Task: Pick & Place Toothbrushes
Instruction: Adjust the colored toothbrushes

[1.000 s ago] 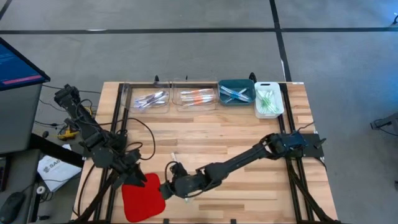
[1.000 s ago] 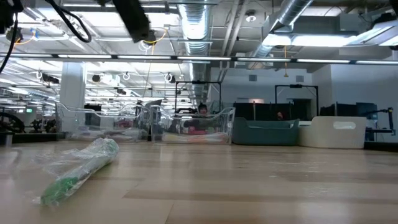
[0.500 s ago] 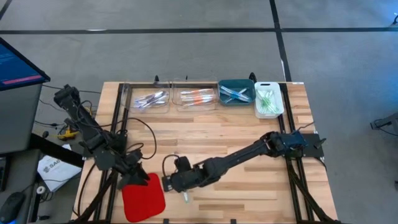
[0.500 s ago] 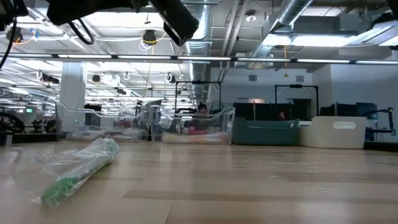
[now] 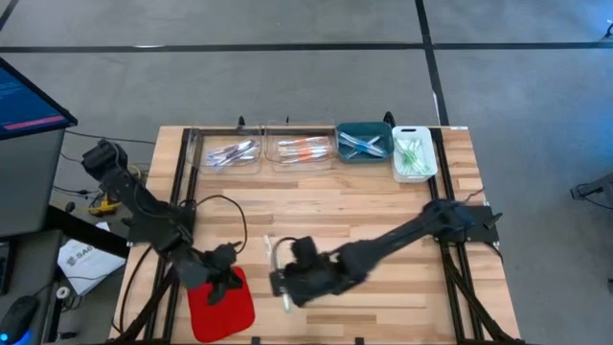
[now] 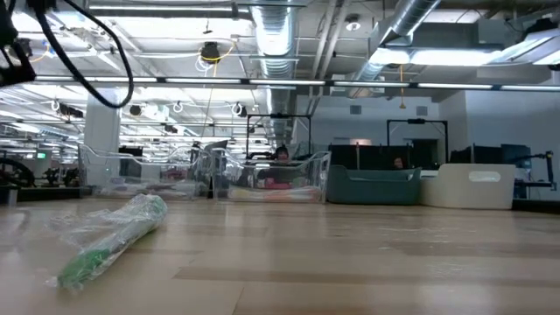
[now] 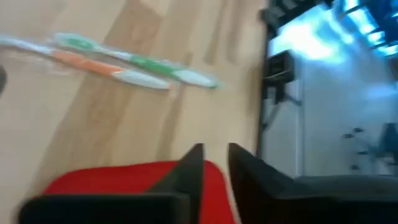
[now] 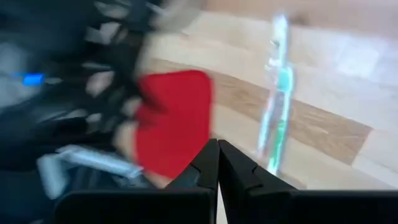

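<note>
Currently we see the left pincer (image 5: pixel 225 285) over the red pad (image 5: pixel 218 309) at the near left of the bench (image 5: pixel 383 206). In its wrist view the two fingers (image 7: pixel 189 168) stand a narrow gap apart with nothing between them; we cannot tell whether they are closing or set.

We note the right pincer (image 5: pixel 283 280) well above the front middle of the bench, just right of the pad. Its fingers (image 8: pixel 208 163) are pressed together and hold nothing.

We count two loose toothbrushes (image 7: pixel 124 65) on the wood beside the pad, one with orange and one with green, lying side by side and touching. From above, one (image 5: pixel 267 247) shows just ahead of the right pincer. The right wrist view shows the green one (image 8: pixel 278 102) lying free, apart from the pad. In the low view a wrapped green brush (image 6: pixel 109 232) lies on the bench at left.

We see the rest sorted along the far edge: two clear bins (image 5: pixel 233 153), a teal bin (image 5: pixel 363 142) and a white bin (image 5: pixel 413 153), each with brushes inside.
</note>
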Available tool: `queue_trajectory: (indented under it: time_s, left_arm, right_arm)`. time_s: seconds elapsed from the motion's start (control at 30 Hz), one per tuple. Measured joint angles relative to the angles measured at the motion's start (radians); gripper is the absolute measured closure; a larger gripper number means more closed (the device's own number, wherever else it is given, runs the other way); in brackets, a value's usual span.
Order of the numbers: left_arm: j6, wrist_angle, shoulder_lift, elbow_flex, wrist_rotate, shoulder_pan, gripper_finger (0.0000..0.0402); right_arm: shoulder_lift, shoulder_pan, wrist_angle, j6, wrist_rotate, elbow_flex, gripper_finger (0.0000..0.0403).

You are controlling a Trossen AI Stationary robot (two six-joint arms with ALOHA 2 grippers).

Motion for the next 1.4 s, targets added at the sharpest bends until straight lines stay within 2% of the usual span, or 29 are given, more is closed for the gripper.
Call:
queue_trajectory:
  time_s: [0.1, 0.2, 0.33, 0.57, 0.77, 0.93, 1.3, 1.4]
  left_arm:
    - [0.035, 0.009, 0.07, 0.0, 0.002, 0.022, 0.0388]
    - [0.079, 0.034, 0.129, 0.0, 0.02, 0.039, 0.0396]
    - [0.154, 0.115, 0.21, 0.0, 0.107, 0.072, 0.0401]
    - [0.239, 0.239, 0.387, 0.001, 0.258, 0.14, 0.0401]
    - [0.301, 0.266, 0.458, 0.04, 0.261, 0.166, 0.0401]
    - [0.359, 0.266, 0.521, 0.088, 0.234, 0.219, 0.0401]
    - [0.461, 0.258, 0.654, 0.208, 0.284, 0.344, 0.0401]
    - [0.509, 0.242, 0.666, 0.242, 0.262, 0.388, 0.0401]
  right_arm:
    - [-0.075, 0.043, -0.049, -0.069, 0.05, 0.001, 0.0403]
    - [-0.118, 0.073, -0.043, -0.111, 0.086, -0.002, 0.0403]
    - [-0.172, 0.095, 0.023, -0.164, 0.139, 0.001, 0.0403]
    - [-0.175, 0.106, 0.099, -0.223, 0.185, -0.002, 0.0403]
    - [-0.191, 0.129, 0.154, -0.291, 0.219, 0.005, 0.0403]
    - [-0.203, 0.127, 0.159, -0.372, 0.24, 0.064, 0.0403]
    - [-0.199, 0.127, 0.097, -0.543, 0.261, 0.231, 0.0403]
    - [-0.211, 0.124, 0.079, -0.564, 0.261, 0.229, 0.0403]
